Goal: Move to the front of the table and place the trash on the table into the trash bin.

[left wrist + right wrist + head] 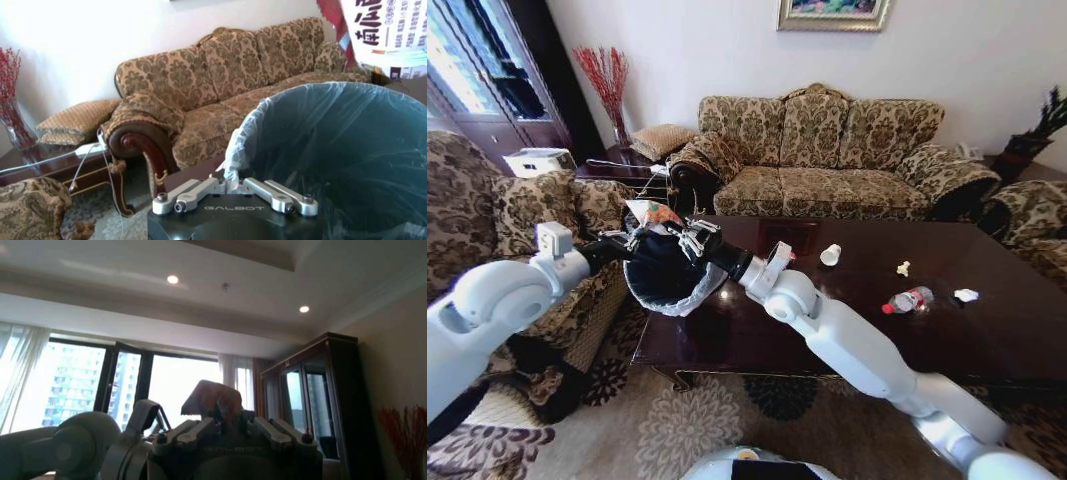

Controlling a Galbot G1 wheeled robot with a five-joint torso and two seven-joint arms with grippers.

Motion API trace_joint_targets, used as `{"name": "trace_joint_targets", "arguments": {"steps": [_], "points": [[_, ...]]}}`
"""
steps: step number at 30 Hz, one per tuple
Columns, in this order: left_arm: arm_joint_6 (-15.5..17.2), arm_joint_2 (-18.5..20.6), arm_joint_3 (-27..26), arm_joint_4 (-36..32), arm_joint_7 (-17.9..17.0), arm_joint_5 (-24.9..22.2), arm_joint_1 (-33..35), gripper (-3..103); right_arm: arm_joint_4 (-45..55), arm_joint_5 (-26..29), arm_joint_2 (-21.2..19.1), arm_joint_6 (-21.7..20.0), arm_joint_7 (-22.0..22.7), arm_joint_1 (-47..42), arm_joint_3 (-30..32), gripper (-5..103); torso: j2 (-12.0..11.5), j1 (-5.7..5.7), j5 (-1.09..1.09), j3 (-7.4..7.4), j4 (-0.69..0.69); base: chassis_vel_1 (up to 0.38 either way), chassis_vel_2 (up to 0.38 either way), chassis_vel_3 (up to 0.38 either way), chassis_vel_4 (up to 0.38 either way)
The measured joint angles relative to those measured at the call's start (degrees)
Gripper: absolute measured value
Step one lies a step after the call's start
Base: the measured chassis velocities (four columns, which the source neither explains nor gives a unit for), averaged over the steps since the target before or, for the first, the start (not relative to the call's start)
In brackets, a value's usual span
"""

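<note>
tilted black lined trash bin (pixel 662 278); snack packet (pixel 655 214) above.

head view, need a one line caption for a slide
Left gripper holds the lined trash bin at the table corner while the right gripper holds a snack packet above it.

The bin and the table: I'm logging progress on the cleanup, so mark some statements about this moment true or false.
1. The left gripper holds the bin by its rim. True.
2. The right gripper holds a snack packet above the bin. True.
3. The bottle stands upright on the table. False: it lies on its side.
4. The paper cup is already in the bin. False: it is on the table.
5. The bin rests on the carpet. False: it is held up at the table's corner.
</note>
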Motion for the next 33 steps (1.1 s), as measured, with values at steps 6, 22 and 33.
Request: {"name": "trace_joint_targets", "arguments": {"steps": [6,22,33], "points": [[0.00,0.01,-0.03,-0.54,0.02,-0.21,-0.01,1,0.52,0.25,-0.52,-0.07,0.18,-0.65,0.35,27,0.00,0.00,0.00,0.00,0.00,0.000,0.000,0.000,0.000],[1.01,0.23,-0.45,-1.81,0.45,-1.16,0.54,1,0.86,-0.02,-0.38,0.75,1.74,-1.79,0.80,80,0.00,0.00,-0.01,0.00,0.01,0.000,0.000,0.000,0.000],[9.61,1.70,-6.78,1.55,-1.55,-5.69,0.04,1,10.28,-2.55,-7.89,-12.17,21.59,-10.59,16.98,100,0.00,0.00,0.01,0.00,0.01,0.000,0.000,0.000,0.000]]}}
